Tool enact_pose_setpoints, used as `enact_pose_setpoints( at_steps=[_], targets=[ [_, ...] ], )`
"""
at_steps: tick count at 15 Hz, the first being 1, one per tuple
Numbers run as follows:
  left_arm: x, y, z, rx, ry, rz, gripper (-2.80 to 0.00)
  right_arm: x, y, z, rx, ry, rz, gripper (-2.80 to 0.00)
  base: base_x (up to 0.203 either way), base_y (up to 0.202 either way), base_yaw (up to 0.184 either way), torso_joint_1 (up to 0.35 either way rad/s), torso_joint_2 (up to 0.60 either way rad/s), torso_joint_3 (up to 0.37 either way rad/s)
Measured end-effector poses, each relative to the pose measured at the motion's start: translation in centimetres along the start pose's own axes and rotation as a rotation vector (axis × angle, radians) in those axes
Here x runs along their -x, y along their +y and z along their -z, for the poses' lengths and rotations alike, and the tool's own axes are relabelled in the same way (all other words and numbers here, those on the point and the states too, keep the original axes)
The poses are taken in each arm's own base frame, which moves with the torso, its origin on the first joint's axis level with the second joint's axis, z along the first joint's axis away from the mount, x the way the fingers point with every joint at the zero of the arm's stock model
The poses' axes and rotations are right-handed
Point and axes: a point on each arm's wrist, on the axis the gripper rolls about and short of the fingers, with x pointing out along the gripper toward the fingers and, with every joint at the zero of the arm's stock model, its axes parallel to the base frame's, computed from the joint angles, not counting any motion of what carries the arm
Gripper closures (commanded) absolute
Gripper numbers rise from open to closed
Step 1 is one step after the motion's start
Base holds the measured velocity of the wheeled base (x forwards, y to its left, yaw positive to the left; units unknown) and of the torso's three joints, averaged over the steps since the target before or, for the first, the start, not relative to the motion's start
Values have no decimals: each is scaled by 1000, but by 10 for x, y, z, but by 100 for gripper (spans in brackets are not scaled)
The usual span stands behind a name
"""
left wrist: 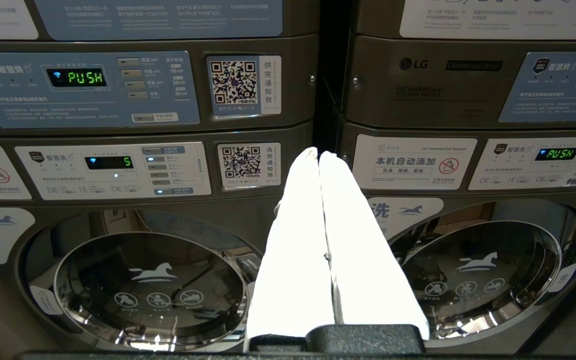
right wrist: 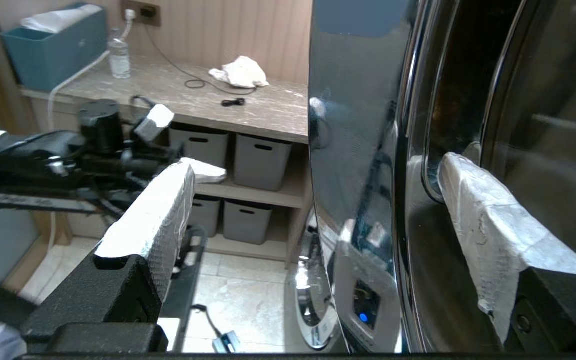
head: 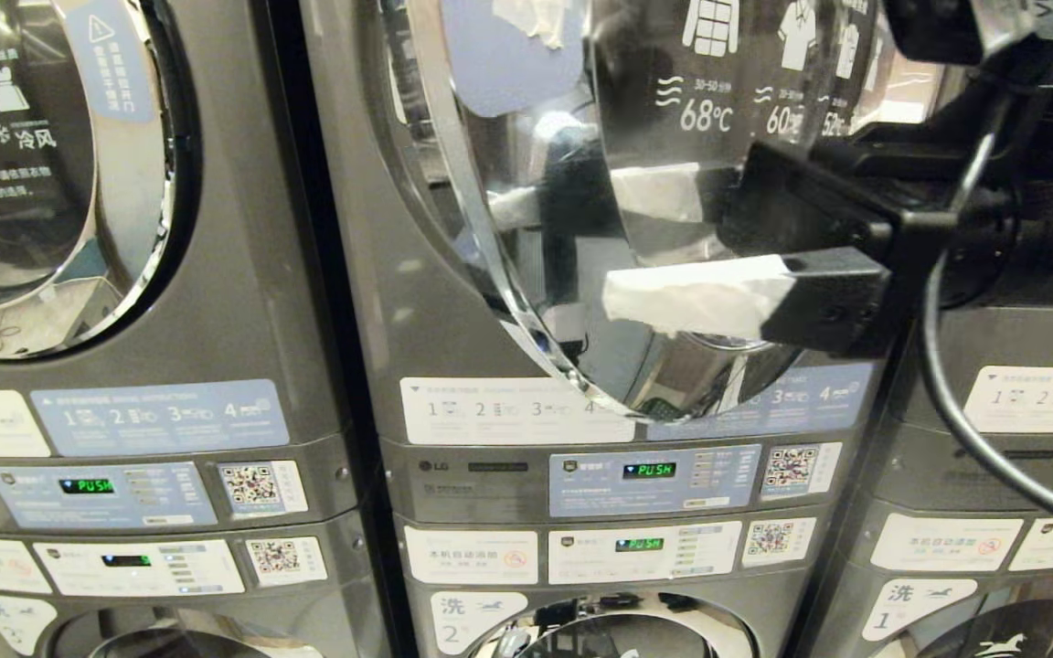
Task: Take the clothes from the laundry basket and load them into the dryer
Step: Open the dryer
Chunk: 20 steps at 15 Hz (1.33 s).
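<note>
The dryer [head: 371,302] fills the middle of the head view, its chrome-ringed glass door [head: 673,137] swung out toward me. My right gripper [head: 673,242] reaches in from the right and stands open, straddling the door's edge. One white-wrapped finger [head: 691,297] is on the near side and the other shows through the glass. The right wrist view has the door edge [right wrist: 358,150] between the fingers of the right gripper [right wrist: 315,165]. My left gripper [left wrist: 318,152] is parked low, shut and empty, facing the washers. The laundry basket and clothes are out of view.
Same-looking dryers stand to the left [head: 124,228] and right [head: 1020,402], with washers [head: 618,631] below. A black cable [head: 938,384] hangs by the right arm. Behind the door are a counter [right wrist: 228,105] with a white cloth [right wrist: 240,71], a bottle and grey bins [right wrist: 260,160].
</note>
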Motion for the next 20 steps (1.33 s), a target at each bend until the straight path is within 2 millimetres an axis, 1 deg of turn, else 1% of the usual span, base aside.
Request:
enact_pose_setpoints(
  at_steps=[4, 6, 7, 8, 11, 13, 15, 16, 17, 18, 20],
  targets=[
    [0, 0, 0, 0, 0, 0, 0, 26, 37, -6, -10, -8, -29, -280, 0, 0, 0, 0, 0, 0],
    [0, 0, 0, 0, -1, 0, 0, 48, 59, -17, -39, -32, -5, -280, 0, 0, 0, 0, 0, 0],
    [0, 0, 0, 0, -1, 0, 0, 60, 69, -25, -53, -54, 23, -280, 0, 0, 0, 0, 0, 0],
    [0, 0, 0, 0, 0, 0, 0, 73, 78, -38, -49, -96, 89, -280, 0, 0, 0, 0, 0, 0],
    [0, 0, 0, 0, -1, -1, 0, 102, 105, -82, -78, -279, 294, -280, 0, 0, 0, 0, 0, 0],
    [0, 0, 0, 0, -1, 0, 0, 119, 119, -96, -84, -363, 431, -280, 0, 0, 0, 0, 0, 0],
    [0, 0, 0, 0, -1, 0, 0, 137, 128, -101, -55, -416, 636, -280, 0, 0, 0, 0, 0, 0],
    [0, 0, 0, 0, 0, 0, 0, 143, 136, -103, -41, -435, 706, -280, 0, 0, 0, 0, 0, 0],
    [0, 0, 0, 0, 0, 0, 0, 149, 148, -102, -30, -448, 751, -280, 0, 0, 0, 0, 0, 0],
    [0, 0, 0, 0, 0, 0, 0, 153, 162, -99, -24, -454, 774, -280, 0, 0, 0, 0, 0, 0],
    [0, 0, 0, 0, 0, 0, 0, 160, 192, -81, -52, -444, 808, -280, 0, 0, 0, 0, 0, 0]
  ],
)
